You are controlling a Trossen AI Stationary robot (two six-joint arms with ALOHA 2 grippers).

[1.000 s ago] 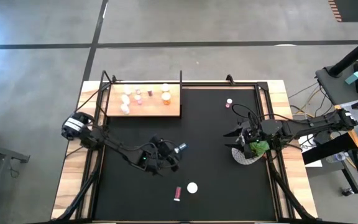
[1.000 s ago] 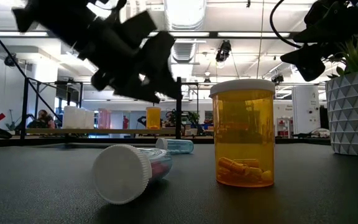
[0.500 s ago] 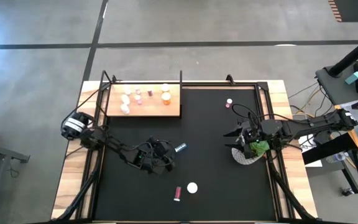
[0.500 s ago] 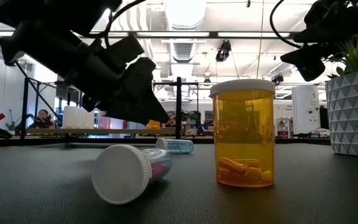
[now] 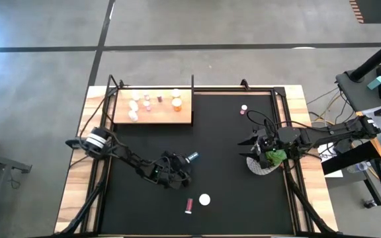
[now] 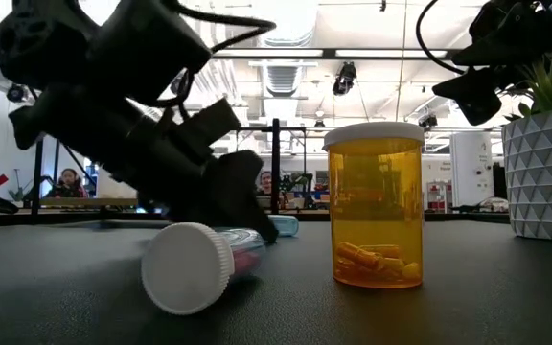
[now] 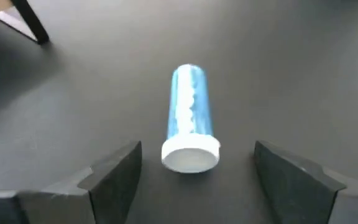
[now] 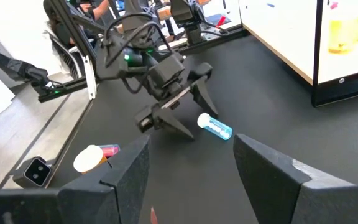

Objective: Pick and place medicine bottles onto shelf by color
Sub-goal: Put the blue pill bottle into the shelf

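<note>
A blue medicine bottle lies on its side on the black mat, its white cap turned toward my left gripper. That gripper is open and low over the mat, one finger on either side of the cap end, touching nothing. A pink bottle lies on its side near the front edge, and an orange bottle stands upright beside it. The light-wood shelf at the far left carries several bottles. My right gripper waits open at the right, by the plant pot.
A white patterned pot with a green plant stands at the right of the mat, below my right arm. One small bottle stands at the far right. The shelf has a black metal frame around it.
My left gripper has come down toward the mat and now sits low just short of the blue bottle's cap end, its fingers still apart. The bottles have not moved.
</note>
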